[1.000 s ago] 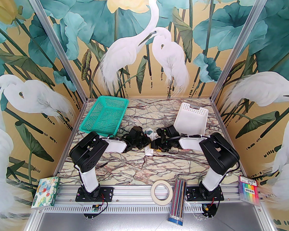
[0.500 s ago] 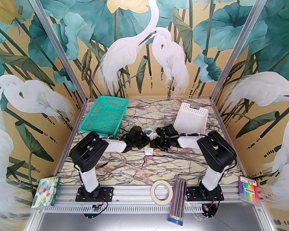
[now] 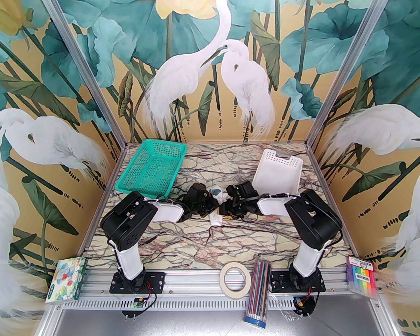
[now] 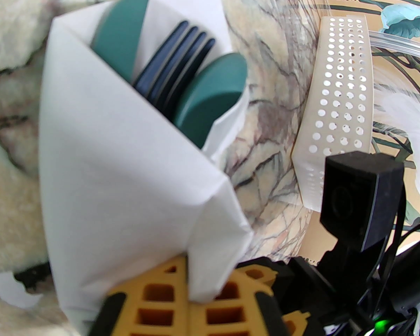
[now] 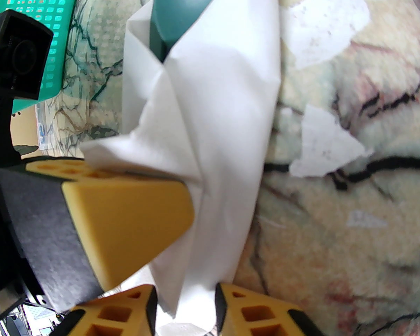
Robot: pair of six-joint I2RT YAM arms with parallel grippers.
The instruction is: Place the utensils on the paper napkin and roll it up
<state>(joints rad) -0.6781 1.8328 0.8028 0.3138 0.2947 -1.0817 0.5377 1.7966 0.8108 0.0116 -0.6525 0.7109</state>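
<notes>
Now the right hand (image 5: 184, 294) has edged toward the left hand (image 4: 206, 282), both clamped on the paper napkin (image 4: 119, 173), nearly rolled round the utensils (image 4: 210, 93).

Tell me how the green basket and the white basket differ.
The green basket is open mesh all over; the white basket has solid walls with rows of small round holes. The green basket looks shallower, the white basket deeper. The green basket sits back left, the white basket back right. Both are rectangular and open-topped.

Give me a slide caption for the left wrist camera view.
Left end effector pinching a paper napkin wrapped around dark green utensils, their heads poking out.
</notes>
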